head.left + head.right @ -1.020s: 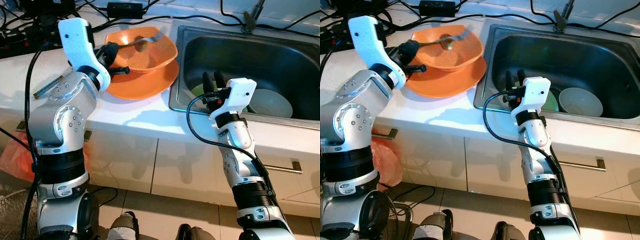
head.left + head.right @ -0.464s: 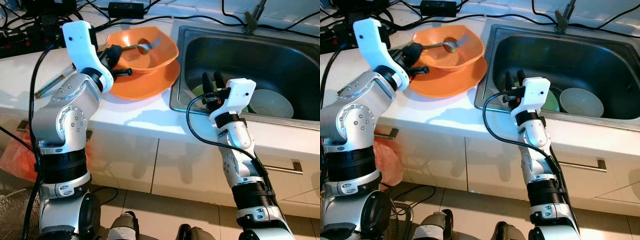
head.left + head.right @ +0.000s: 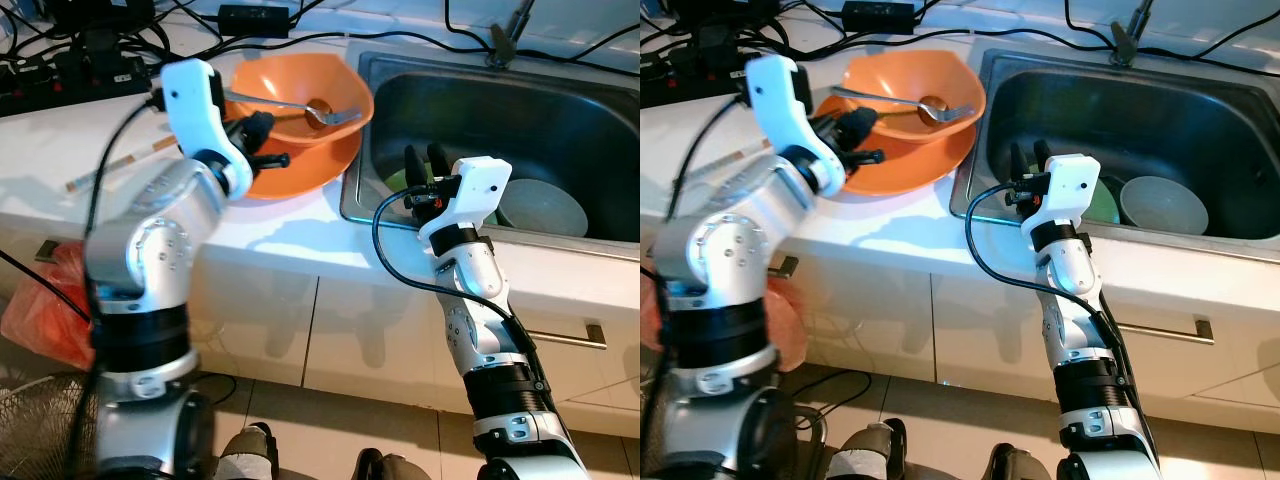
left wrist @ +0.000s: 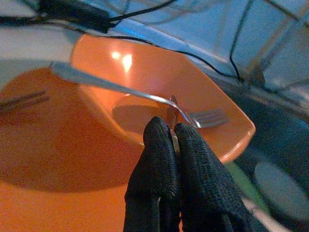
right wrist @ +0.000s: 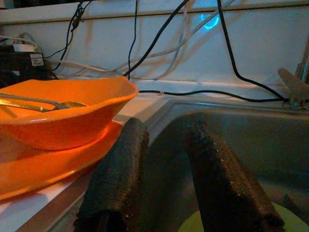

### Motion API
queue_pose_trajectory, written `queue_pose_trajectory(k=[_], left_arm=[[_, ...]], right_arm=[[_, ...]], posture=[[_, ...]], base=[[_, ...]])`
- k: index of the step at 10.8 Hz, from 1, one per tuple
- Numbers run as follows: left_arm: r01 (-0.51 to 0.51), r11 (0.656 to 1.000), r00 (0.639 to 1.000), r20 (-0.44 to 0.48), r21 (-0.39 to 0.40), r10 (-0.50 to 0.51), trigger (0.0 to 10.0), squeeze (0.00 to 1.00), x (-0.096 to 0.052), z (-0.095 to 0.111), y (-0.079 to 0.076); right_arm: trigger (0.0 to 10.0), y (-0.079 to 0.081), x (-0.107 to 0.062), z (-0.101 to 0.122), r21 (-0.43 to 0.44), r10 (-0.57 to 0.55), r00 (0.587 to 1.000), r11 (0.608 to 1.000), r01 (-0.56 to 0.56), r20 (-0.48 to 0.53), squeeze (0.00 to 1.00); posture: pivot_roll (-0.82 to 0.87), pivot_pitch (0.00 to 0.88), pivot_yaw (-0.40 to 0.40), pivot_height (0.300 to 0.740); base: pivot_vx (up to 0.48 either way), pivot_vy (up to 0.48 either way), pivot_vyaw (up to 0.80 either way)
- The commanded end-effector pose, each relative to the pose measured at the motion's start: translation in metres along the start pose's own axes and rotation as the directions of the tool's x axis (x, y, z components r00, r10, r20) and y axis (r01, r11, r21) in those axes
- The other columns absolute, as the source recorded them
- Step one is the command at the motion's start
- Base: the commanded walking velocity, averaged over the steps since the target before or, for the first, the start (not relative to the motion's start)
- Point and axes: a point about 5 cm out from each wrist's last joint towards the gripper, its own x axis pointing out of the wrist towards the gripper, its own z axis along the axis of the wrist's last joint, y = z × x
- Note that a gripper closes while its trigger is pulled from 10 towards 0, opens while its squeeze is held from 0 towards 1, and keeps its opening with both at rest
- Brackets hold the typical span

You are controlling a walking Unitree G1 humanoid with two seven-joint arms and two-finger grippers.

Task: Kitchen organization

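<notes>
Shifted toward the sink since a second ago, the glossy orange bowl [image 3: 300, 100] now rests on the orange plate [image 3: 300, 175], a spoon's handle pinched by the left gripper [image 4: 171, 140], fingers pressed together. Just beyond those fingers a metal fork [image 4: 203, 117] and the spoon's head lie inside. Right gripper [image 5: 169, 174], fingers spread, hangs over the sink [image 3: 560, 100] edge.

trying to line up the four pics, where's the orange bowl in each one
Left eye view: orange bowl upper centre, just left of the sink.
Right eye view: upper centre-left.
Left wrist view: beyond the left gripper.
Right wrist view: beside the right gripper, at.
Shared landmark: the sink.
</notes>
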Motion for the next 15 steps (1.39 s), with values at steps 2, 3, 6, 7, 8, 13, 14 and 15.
queue_pose_trajectory(k=[2, 3, 6, 7, 8, 13, 14, 15], left_arm=[[-0.069, 0.998, 0.997, -0.025, -0.011, 0.069, 10.0, 0.00, 0.003, -0.010, 0.007], [-0.095, 0.995, 0.995, -0.015, -0.028, 0.095, 10.0, 1.00, 0.002, -0.008, 0.010], [-0.116, 0.993, 0.993, 0.028, -0.035, 0.117, 10.0, 1.00, 0.000, 0.004, 0.013], [-0.114, 0.993, 0.993, 0.031, -0.028, 0.115, 10.0, 1.00, -0.001, 0.006, 0.013], [-0.114, 0.993, 0.992, 0.041, -0.027, 0.115, 10.0, 1.00, -0.002, 0.011, 0.013], [-0.028, 0.998, 0.999, 0.024, 0.055, 0.027, 10.0, 0.93, -0.008, 0.017, 0.011], [0.038, 0.989, 0.999, 0.007, 0.142, -0.040, 10.0, 0.00, -0.015, 0.021, 0.008], [0.050, 0.984, 0.999, -0.001, 0.168, -0.051, 10.0, 0.00, -0.017, 0.022, 0.009]], right_arm=[[10.0, -0.001, 0.001, -0.001, 0.008, 0.003, 1.000, 1.000, -0.003, -0.007, 0.00], [10.0, -0.001, 0.002, 0.000, 0.008, 0.003, 1.000, 1.000, -0.003, -0.004, 0.00], [10.0, 0.000, 0.002, 0.000, 0.010, 0.005, 1.000, 1.000, -0.005, -0.003, 0.00], [10.0, 0.000, 0.002, 0.000, 0.010, 0.007, 1.000, 1.000, -0.007, -0.003, 0.00], [10.0, -0.001, 0.002, 0.000, 0.010, 0.006, 1.000, 1.000, -0.006, -0.003, 0.00], [10.0, 0.001, 0.004, 0.000, 0.012, 0.012, 1.000, 1.000, -0.012, -0.002, 0.00], [10.0, 0.001, 0.004, 0.000, 0.013, 0.015, 1.000, 1.000, -0.015, -0.003, 0.00], [10.0, 0.001, 0.004, 0.000, 0.014, 0.016, 1.000, 1.000, -0.016, -0.004, 0.00]], posture=[[0.23, 0.148, -0.027, 0.740], [0.23, 0.148, -0.027, 0.740], [0.23, 0.145, -0.029, 0.740], [0.23, 0.145, -0.030, 0.740], [0.23, 0.144, -0.030, 0.740], [0.24, 0.141, -0.033, 0.740], [0.25, 0.140, -0.034, 0.740], [0.25, 0.139, -0.035, 0.740]], base=[[0.000, 0.000, 0.00], [0.000, 0.000, 0.00], [0.000, 0.000, 0.00], [0.000, 0.000, 0.00], [0.000, 0.000, 0.00], [0.000, 0.000, 0.00], [0.000, 0.000, 0.00], [0.000, 0.000, 0.00]])
